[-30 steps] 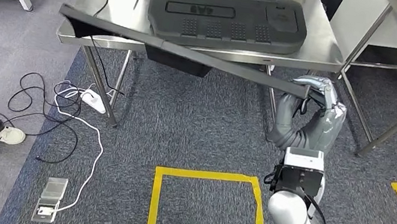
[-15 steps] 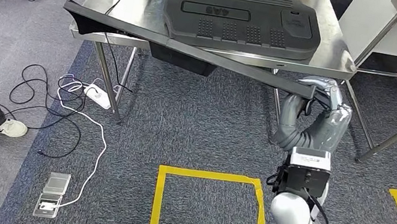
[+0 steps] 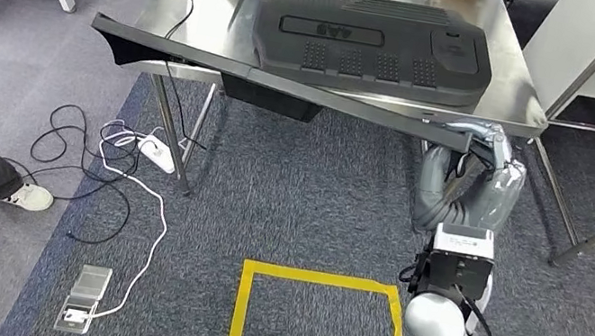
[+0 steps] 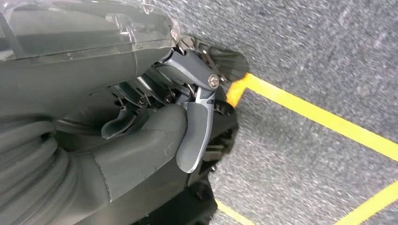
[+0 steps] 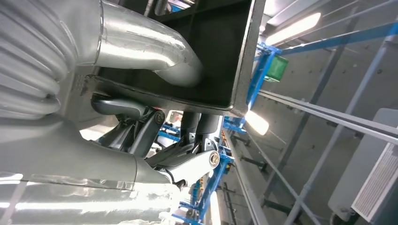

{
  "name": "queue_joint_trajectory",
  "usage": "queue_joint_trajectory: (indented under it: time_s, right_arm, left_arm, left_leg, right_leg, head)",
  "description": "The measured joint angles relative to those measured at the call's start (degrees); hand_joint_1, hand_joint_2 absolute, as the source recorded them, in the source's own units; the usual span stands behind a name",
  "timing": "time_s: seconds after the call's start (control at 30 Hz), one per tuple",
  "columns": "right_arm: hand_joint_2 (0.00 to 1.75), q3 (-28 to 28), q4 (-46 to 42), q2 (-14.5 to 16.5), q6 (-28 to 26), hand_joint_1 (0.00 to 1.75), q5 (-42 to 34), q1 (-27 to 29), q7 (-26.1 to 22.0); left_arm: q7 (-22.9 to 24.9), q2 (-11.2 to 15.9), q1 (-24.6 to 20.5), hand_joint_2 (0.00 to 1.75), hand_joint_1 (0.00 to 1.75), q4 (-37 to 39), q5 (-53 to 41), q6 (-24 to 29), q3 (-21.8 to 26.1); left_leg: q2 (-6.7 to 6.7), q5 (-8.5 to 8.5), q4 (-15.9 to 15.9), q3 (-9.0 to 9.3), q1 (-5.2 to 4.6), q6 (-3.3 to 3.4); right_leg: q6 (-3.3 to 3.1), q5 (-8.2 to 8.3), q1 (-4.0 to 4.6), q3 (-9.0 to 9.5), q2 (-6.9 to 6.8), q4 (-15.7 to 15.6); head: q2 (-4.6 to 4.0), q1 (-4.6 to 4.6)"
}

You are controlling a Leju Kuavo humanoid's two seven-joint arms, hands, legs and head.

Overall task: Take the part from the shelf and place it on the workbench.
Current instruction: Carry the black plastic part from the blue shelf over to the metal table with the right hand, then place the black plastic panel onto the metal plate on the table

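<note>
Long black part (image 3: 281, 83) gripped at 1 end by the right hand (image 3: 485, 158).
Its hollow underside is seen at the right wrist; the left hand (image 4: 187, 122) is curled on nothing.

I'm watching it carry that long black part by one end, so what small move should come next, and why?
Probably raise the right hand slightly: it grips one end of the long black part, which slopes down toward it and sits about level with the steel workbench edge, where a large black panel lies.

long black part (image 3: 289, 84): 1 | large black moulded panel (image 3: 369, 43): 1 | counter (image 3: 202, 6): 2 | white power strip (image 3: 158, 152): 1 | robot hand (image 3: 483, 158): 1 holding part
</note>
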Motion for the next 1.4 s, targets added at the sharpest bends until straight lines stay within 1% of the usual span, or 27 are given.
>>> queue_joint_trajectory:
  time_s: [0.1,0.17,0.23,0.33,0.4,0.43,0.47,0.5,0.57,0.6,0.63,0.7,0.73,0.77,0.8,0.83,0.9,0.93,0.97,1.03,1.07,1.1,1.17,1.23,1.27,1.33,1.4]
  right_arm:
    - [1.75,0.1,0.0,-0.1,0.0,1.75,0.6,0.2,0.6]
    - [1.75,0.1,0.0,-0.2,0.0,1.75,1.3,0.4,1.2]
    - [1.75,0.1,-0.1,-0.3,0.0,1.75,2.1,0.8,1.5]
    - [1.75,0.1,-0.5,-0.4,0.0,1.75,3.2,1.5,2.1]
    - [1.75,0.1,-0.6,-0.4,0.0,1.75,3.6,2.1,2.4]
    - [1.75,0.1,-0.7,-0.4,0.0,1.75,3.7,2.3,2.5]
    - [1.75,0.1,-0.8,-0.5,0.0,1.75,3.8,2.6,2.6]
    - [1.75,0.1,-0.8,-0.5,0.0,1.75,3.8,2.8,2.7]
    - [1.75,0.1,-0.9,-0.5,-0.1,1.75,3.8,3.1,2.9]
    - [1.75,0.1,-1.2,-0.6,-0.1,1.75,3.9,3.2,3.0]
    - [1.75,0.1,-1.5,-0.6,-0.1,1.75,3.9,3.2,3.1]
    - [1.75,0.1,-2.0,-0.9,-0.1,1.75,4.1,3.1,3.1]
    - [1.75,0.1,-2.1,-1.0,-0.1,1.75,4.1,3.1,3.1]
    - [1.75,0.1,-2.2,-1.1,-0.1,1.75,4.0,3.2,3.1]
    - [1.75,0.1,-2.2,-1.2,-0.1,1.75,4.0,3.3,3.1]
    - [1.75,0.2,-2.2,-1.3,-0.1,1.75,4.0,3.5,3.1]
    - [1.75,0.1,-2.2,-1.4,-0.1,1.75,4.0,3.6,3.1]
    - [1.75,0.1,-2.2,-1.5,-0.1,1.75,4.0,3.7,3.1]
    - [1.75,0.1,-2.2,-1.6,-0.1,1.75,4.0,3.8,3.1]
    - [1.75,0.1,-2.2,-1.7,-0.1,1.75,4.0,4.0,3.1]
    - [1.75,0.2,-2.3,-1.8,-0.1,1.75,3.9,4.0,3.1]
    - [1.75,0.2,-2.6,-1.8,-0.1,1.75,3.9,4.0,3.1]
    - [1.75,0.2,-3.4,-1.8,-0.1,1.75,4.0,3.7,3.1]
    - [1.75,0.2,-4.0,-1.9,-0.1,1.75,4.1,3.4,3.1]
    - [1.75,0.2,-4.0,-1.9,-0.1,1.75,4.1,3.5,3.2]
    - [1.75,0.2,-4.1,-1.9,-0.1,1.75,4.1,3.7,3.4]
    - [1.75,0.2,-4.1,-1.9,-0.1,1.75,4.2,3.9,3.5]
  left_arm:
    - [-0.2,0.0,0.0,1.75,1.75,0.0,-0.3,-0.2,0.0]
    - [-0.3,0.0,0.0,1.75,1.75,0.0,-0.7,-0.4,0.0]
    - [-0.3,0.0,-0.1,1.75,1.75,0.0,-1.1,-0.6,0.0]
    - [-0.3,0.1,-0.1,1.75,1.75,0.0,-1.5,-0.6,0.0]
    - [-0.3,0.1,0.3,1.75,1.75,0.0,-1.6,-0.6,0.0]
    - [-0.2,0.1,0.5,1.75,1.75,0.0,-1.7,-0.6,0.0]
    - [-0.2,0.1,0.7,1.75,1.75,0.0,-1.7,-0.6,0.0]
    - [-0.1,0.2,1.0,1.75,1.75,0.1,-1.7,-0.6,0.0]
    - [0.1,0.2,1.4,1.75,1.75,0.1,-1.8,-0.6,0.0]
    - [0.2,0.3,1.4,1.75,1.75,0.1,-1.8,-0.6,0.0]
    - [0.3,0.2,1.2,1.75,1.75,0.1,-1.8,-0.6,0.0]
    - [0.3,0.2,0.6,1.75,1.75,0.1,-1.8,-0.7,0.0]
    - [0.4,0.2,0.4,1.75,1.75,0.1,-1.8,-0.7,0.0]
    - [0.4,0.1,0.5,1.75,1.75,0.1,-1.8,-0.7,0.0]
    - [0.4,0.1,0.6,1.75,1.75,0.1,-1.8,-0.8,0.0]
    - [0.4,0.0,0.8,1.75,1.75,0.1,-1.8,-0.8,0.0]
    - [0.5,0.0,1.1,1.75,1.75,0.1,-1.8,-0.8,0.0]
    - [0.5,-0.1,1.2,1.75,1.75,0.1,-1.8,-0.8,0.0]
    - [0.5,-0.1,1.3,1.75,1.75,0.1,-1.8,-0.8,0.0]
    - [0.5,-0.2,1.3,1.75,1.75,0.1,-1.8,-0.8,0.0]
    - [0.5,-0.2,1.3,1.75,1.75,0.1,-1.8,-0.8,0.0]
    - [0.5,-0.2,1.1,1.75,1.75,0.0,-1.8,-0.8,0.0]
    - [0.6,-0.3,0.4,1.75,1.75,0.0,-1.8,-0.8,0.0]
    - [0.6,-0.3,-0.2,1.75,1.75,0.0,-1.8,-0.8,0.0]
    - [0.6,-0.3,-0.3,1.75,1.75,0.0,-1.9,-0.8,0.0]
    - [0.5,-0.3,-0.2,1.75,1.75,0.0,-1.9,-0.8,0.0]
    - [0.5,-0.2,0.0,1.75,1.75,0.0,-2.1,-0.8,0.0]
  left_leg:
    - [-0.03,-0.54,-0.1,0.48,-0.13,-1.29]
    - [0.21,0.02,2.2,0.22,0.02,-1.88]
    - [0.73,0.72,8.4,-3.16,0.02,-2.15]
    - [1.05,-3.36,16.9,-10.61,-0.56,-1.90]
    - [1.04,-6.49,15.6,-13.04,-1.28,-0.96]
    - [1.00,-6.27,13.1,-13.43,-1.73,-0.23]
    - [0.90,-3.02,9.3,-13.58,-2.31,0.81]
    - [0.51,2.19,5.8,-13.42,-2.87,1.76]
    - [-0.02,10.13,1.9,-12.57,-3.83,2.92]
    - [-0.17,10.67,1.7,-11.74,-4.14,3.03]
    - [-0.08,9.31,1.7,-10.68,-4.30,3.12]
    - [-0.06,7.26,0.8,-8.06,-4.08,3.54]
    - [-0.07,6.32,0.4,-6.64,-3.79,3.72]
    - [-0.05,5.30,0.1,-5.27,-3.50,3.82]
    - [-0.05,4.33,-0.1,-4.00,-3.27,3.86]
    - [-0.12,3.16,-0.3,-2.51,-3.03,3.80]
    - [-0.35,0.88,-0.4,0.37,-2.57,3.51]
    - [-0.51,-0.33,-0.4,1.86,-2.36,3.30]
    - [-0.62,-1.42,-0.4,3.15,-2.20,3.08]
    - [-0.77,-3.69,-0.4,5.41,-2.10,2.57]
    - [-0.79,-4.80,-0.5,6.33,-2.15,2.21]
    - [-0.79,-5.35,-0.3,7.09,-2.28,1.82]
    - [-0.65,-4.51,2.1,7.03,-2.52,1.16]
    - [0.00,-2.22,8.7,3.90,-2.48,0.53]
    - [0.34,-2.21,12.2,1.60,-2.29,0.17]
    - [0.70,-5.89,16.8,-3.16,-1.85,-0.52]
    - [0.78,-11.45,16.2,-6.28,-1.54,-0.92]
  right_leg:
    - [-2.08,-1.38,0.30,0.57,0.15,-0.9]
    - [-3.04,-1.89,0.34,1.92,0.08,-1.1]
    - [-3.58,-2.85,0.54,3.80,-0.17,-1.5]
    - [-4.19,-4.87,1.17,7.35,-0.43,-2.7]
    - [-4.52,-6.49,1.80,10.71,-0.34,-3.9]
    - [-4.65,-7.29,2.17,12.43,-0.28,-4.6]
    - [-4.78,-8.21,2.44,14.20,-0.20,-5.3]
    - [-4.81,-9.13,2.74,15.79,-0.02,-5.8]
    - [-4.65,-10.92,2.76,18.47,0.49,-7.2]
    - [-4.44,-11.08,2.69,19.56,0.72,-7.3]
    - [-4.12,-10.34,2.56,19.80,0.83,-6.2]
    - [-3.40,-6.86,2.45,16.81,0.76,1.5]
    - [-2.95,-5.88,2.43,13.50,0.69,6.7]
    - [-2.61,-6.34,2.33,9.98,0.61,11.1]
    - [-2.31,-8.35,2.24,6.91,0.56,13.7]
    - [-1.99,-11.46,2.12,3.85,0.54,15.0]
    - [-1.61,-16.64,1.89,-0.35,0.49,13.4]
    - [-1.42,-17.17,1.79,-1.87,0.45,11.2]
    - [-1.37,-15.16,1.70,-2.77,0.38,8.4]
    - [-1.31,-5.07,1.62,-3.05,0.05,3.2]
    - [-1.66,-1.27,1.70,-2.70,-0.03,1.9]
    - [-2.07,0.92,1.72,-2.18,0.01,1.3]
    - [-3.24,-0.42,1.60,-0.82,0.27,1.0]
    - [-3.97,-0.95,1.27,1.04,0.13,0.5]
    - [-4.16,-1.20,1.16,1.94,0.02,0.2]
    - [-4.18,-2.15,1.04,3.79,-0.03,-0.6]
    - [-3.91,-3.45,0.88,6.13,0.04,-1.7]
  head:
    - [0.00,-0.37]
    - [0.00,-0.84]
    - [0.00,-1.30]
    - [0.00,-1.67]
    - [0.00,-1.82]
    - [0.00,-1.92]
    - [0.00,-1.99]
    - [0.00,-1.82]
    - [0.00,-1.37]
    - [0.00,-1.27]
    - [0.00,-1.45]
    - [0.00,-1.74]
    - [0.00,-1.66]
    - [0.00,-1.52]
    - [0.00,-1.35]
    - [0.00,-1.25]
    - [0.00,-1.03]
    - [0.00,-0.90]
    - [0.00,-0.74]
    - [0.00,-0.43]
    - [0.00,-0.39]
    - [0.00,-0.45]
    - [0.00,-0.76]
    - [0.00,-1.10]
    - [0.00,-1.24]
    - [0.00,-1.53]
    - [0.00,-1.60]
